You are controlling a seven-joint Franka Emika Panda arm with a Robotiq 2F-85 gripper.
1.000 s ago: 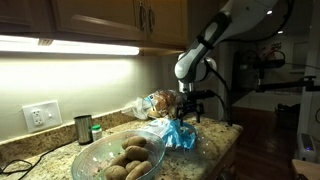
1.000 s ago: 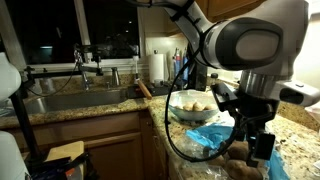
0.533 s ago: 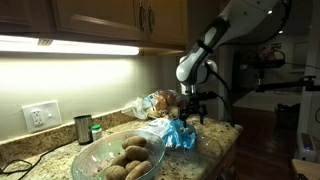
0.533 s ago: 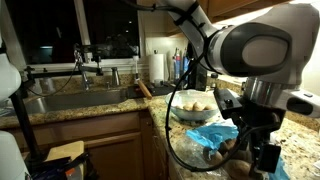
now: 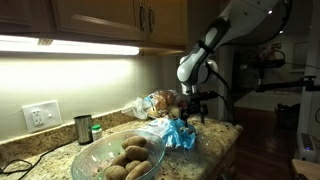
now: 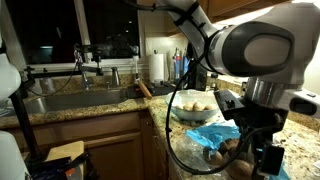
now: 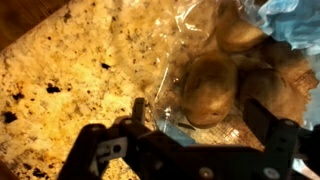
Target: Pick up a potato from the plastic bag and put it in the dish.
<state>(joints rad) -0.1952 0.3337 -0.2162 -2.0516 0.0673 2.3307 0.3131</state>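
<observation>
The plastic bag [image 5: 170, 131] lies crinkled on the granite counter, clear with a blue part; it also shows in an exterior view [image 6: 214, 139]. In the wrist view a light-brown potato [image 7: 209, 88] lies in the bag [image 7: 165, 45], with more potatoes [image 7: 240, 32] beside it. My gripper [image 7: 200, 116] is open just above the potato, one finger on each side of it, not closed on it. It hangs over the bag in both exterior views [image 5: 193, 113] [image 6: 256, 157]. The dish [image 5: 88, 160], a wide glass bowl, holds several potatoes and also shows in an exterior view [image 6: 176, 109].
A small dark metal cup [image 5: 83, 128] and a green-lidded jar [image 5: 97, 131] stand by the wall behind the dish. A bagged loaf [image 5: 155, 101] sits behind the plastic bag. A sink [image 6: 70, 100] lies along the counter. Cabinets [image 5: 100, 20] hang overhead.
The gripper has come down a little closer to the bag since a second ago. It has also moved a little sideways in that time.
</observation>
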